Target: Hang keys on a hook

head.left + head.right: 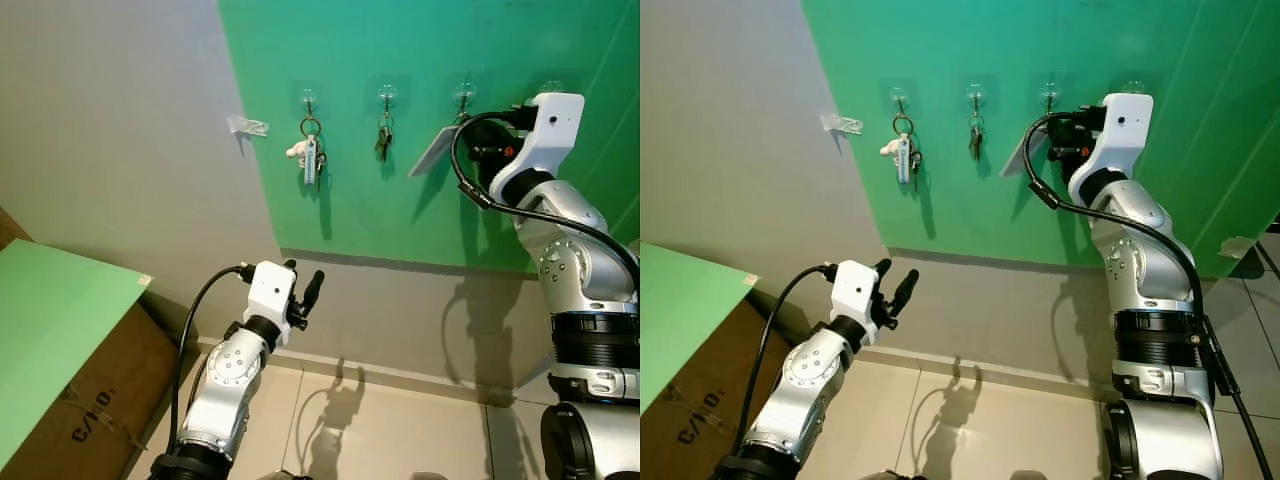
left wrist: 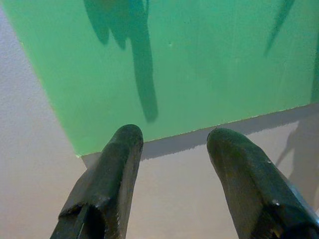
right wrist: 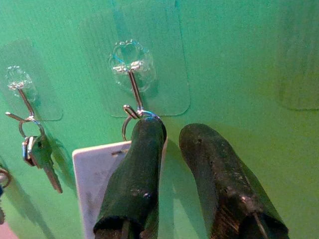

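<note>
**Seating the ring on the third hook**

Farther from the camera, the left gripper (image 1: 306,296) is hanging low in front of the grey wall, its fingers spread and holding nothing; it is taking no part in this step.

Nearer and higher, the right gripper (image 3: 167,149) is reaching up to the green wall (image 1: 420,220). Its two fingers are standing slightly apart, and one finger (image 3: 139,164) is lying over the key ring (image 3: 130,122) and the white tag (image 3: 94,184) that hangs from it. Whether that finger is pinching the ring or merely resting against it, I cannot tell. The ring is sitting in the bend of the hook (image 3: 132,94), and it looks to be looped over the wire.

Judging from this, the gripper should be letting go gently and drawing straight back from the wall, so the ring is not dragged off the hook.

Along the wall beyond, a small key (image 3: 42,159) and a larger bunch of keys (image 1: 311,155) are hanging on the neighbouring hooks.
</note>
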`<state>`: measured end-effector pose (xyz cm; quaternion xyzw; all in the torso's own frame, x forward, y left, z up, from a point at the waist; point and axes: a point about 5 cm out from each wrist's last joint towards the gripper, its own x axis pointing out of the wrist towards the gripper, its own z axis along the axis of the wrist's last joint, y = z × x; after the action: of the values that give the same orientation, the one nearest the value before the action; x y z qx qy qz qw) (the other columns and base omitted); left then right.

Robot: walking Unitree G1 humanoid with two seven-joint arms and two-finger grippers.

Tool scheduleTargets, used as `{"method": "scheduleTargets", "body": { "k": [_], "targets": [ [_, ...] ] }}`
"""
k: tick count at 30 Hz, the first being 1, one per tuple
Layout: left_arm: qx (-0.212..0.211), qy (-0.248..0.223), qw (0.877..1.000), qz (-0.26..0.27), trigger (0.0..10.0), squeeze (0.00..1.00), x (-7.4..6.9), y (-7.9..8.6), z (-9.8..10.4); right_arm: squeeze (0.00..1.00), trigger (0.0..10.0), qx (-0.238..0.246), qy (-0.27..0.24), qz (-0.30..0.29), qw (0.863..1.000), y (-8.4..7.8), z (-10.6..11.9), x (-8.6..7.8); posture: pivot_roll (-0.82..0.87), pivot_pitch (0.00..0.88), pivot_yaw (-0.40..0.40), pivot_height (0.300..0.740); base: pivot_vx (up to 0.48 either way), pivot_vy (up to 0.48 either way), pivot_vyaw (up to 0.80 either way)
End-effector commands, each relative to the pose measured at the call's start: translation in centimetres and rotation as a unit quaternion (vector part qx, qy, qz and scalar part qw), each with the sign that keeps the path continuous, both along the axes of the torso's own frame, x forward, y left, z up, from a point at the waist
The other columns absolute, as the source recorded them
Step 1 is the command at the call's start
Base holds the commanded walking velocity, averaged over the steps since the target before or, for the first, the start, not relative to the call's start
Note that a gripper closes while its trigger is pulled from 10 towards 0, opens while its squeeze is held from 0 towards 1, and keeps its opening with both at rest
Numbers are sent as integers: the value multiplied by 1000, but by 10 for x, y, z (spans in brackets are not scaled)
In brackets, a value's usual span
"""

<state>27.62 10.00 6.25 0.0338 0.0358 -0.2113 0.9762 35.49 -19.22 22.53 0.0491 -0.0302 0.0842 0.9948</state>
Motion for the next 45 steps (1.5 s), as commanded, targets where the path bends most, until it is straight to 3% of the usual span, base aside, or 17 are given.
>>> {"method": "scheduleTargets", "body": {
  "k": [1, 4, 9, 24, 32, 35, 37, 38, 39, 43, 44, 45],
  "targets": [
    [16, 1, 1000, 0, 10000, 0, 3, -1, 1, 1000, 10000, -23, -3, -1, 1000, 1, -3, 0, -249, 0, 114, 740, 0, 0, 0],
    [17, 2, 1000, -2, 10000, 0, 3, -1, 0, 1000, 10000, -39, -12, -2, 999, 1, -2, -1, -250, 0, 115, 740, 0, 0, 0],
    [22, 2, 1000, -1, 10000, 0, 2, -2, 0, 1000, 10000, -16, -8, -3, 1000, 1, -7, -2, -249, 0, 116, 740, 0, 0, 0],
    [37, 3, 999, -3, 10000, 0, 4, -1, -1, 1000, 10000, -34, -5, 4, 999, 5, -15, -6, -251, 0, 117, 740, 0, 0, 0],
    [39, 3, 999, 2, 10000, 0, 7, 1, 0, 1000, 10000, -57, -10, 12, 998, 4, -15, -16, -256, 0, 118, 740, 0, 0, 0],
    [35, 4, 999, 14, 10000, 0, 8, 5, 0, 1000, 10000, -66, 8, 10, 998, 0, -28, -31, -261, 0, 120, 740, 0, 0, 0],
    [26, 3, 999, 31, 10000, 0, 8, 8, 1, 1000, 10000, -108, 25, 4, 994, -6, -52, -48, -267, 0, 121, 740, 0, 0, 0],
    [26, 3, 999, 31, 10000, 0, 8, 8, 1, 1000, 10000, -108, 25, 4, 994, -6, -52, -48, -267, 0, 121, 740, 0, 0, 0],
    [16, 1, 998, 53, 10000, 0, 7, 12, 2, 1000, 10000, -128, 34, -7, 991, -10, -68, -57, -270, 0, 123, 740, 0, 0, 0],
    [-10, -10, 990, 142, 10000, 0, 5, 28, 3, 1000, 10000, -130, 54, -47, 989, -22, -104, -76, -272, 0, 125, 740, 0, 0, 0],
    [-14, -15, 985, 171, 10000, 0, 4, 35, 3, 737, 10000, -132, 56, -58, 988, -25, -113, -80, -272, 0, 125, 740, 0, 0, 0],
    [-17, -17, 980, 198, 10000, 0, 2, 41, 2, 133, 10000, -126, 65, -64, 988, -27, -123, -86, -271, 0, 125, 740, 0, 0, 0]
  ]
}}
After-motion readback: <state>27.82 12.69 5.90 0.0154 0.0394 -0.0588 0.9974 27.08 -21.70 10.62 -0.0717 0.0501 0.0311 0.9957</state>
